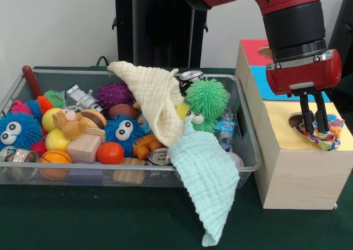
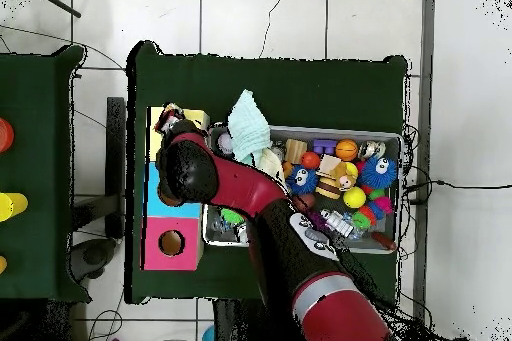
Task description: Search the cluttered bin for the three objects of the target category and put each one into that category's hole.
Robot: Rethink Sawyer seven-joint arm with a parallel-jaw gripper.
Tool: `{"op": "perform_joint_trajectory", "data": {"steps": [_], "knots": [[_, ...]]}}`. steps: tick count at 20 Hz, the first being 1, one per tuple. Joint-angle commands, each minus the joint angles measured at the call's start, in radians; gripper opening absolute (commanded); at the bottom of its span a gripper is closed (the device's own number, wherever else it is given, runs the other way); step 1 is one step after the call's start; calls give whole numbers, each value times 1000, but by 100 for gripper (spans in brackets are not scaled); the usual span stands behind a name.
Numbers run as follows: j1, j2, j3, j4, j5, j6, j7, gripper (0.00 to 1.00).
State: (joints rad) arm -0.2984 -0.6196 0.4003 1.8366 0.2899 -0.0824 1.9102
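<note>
Wire mesh forms the bin [image 1: 251, 150], the biggest thing here and my landmark for everything else. It is heaped with spiky balls, blocks, cans and small toys. Beside the bin, on its side nearest the gripper, stands the wooden box [image 1: 298, 173], its top split into yellow, blue and red panels, each with a hole. The red and black arm [image 1: 287, 7] reaches across above the bin and comes down over the box. Two cloths spill from the bin: a cream cloth [image 1: 151, 95] draped over the clutter, and a mint cloth [image 1: 207, 184] hanging out over the bin's front rim onto the table. A green spiky ball [image 1: 207, 98] sits high in the bin beside the cream cloth.

Just outside the bin, the gripper [image 1: 314, 129] hovers over the yellow panel's hole [image 1: 298, 123]. Its fingers [image 1: 306, 115] are close together, pinching a small crumpled multicoloured cloth, which dangles at the hole's edge on the side away from the bin.

The risk, as I judge it: the cloth hangs off-centre, more over the yellow panel than over the opening. Released here, it could land on the panel or catch on the rim instead of dropping through. Soft fabric may also cling to a finger. The dangling mint cloth looks ready to slide out of the bin if brushed.
</note>
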Motion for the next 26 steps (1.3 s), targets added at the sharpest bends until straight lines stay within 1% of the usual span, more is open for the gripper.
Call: {"op": "perform_joint_trajectory", "data": {"steps": [1,5,13,17,21,26], "knots": [[-12,30,14,49,47,110,203,0],[-12,40,9,44,45,108,198,0],[2,74,-23,30,49,110,187,0],[5,70,-33,40,59,141,188,0],[-6,44,-21,67,62,180,185,0],[-16,31,-12,76,57,190,185,0]]}}
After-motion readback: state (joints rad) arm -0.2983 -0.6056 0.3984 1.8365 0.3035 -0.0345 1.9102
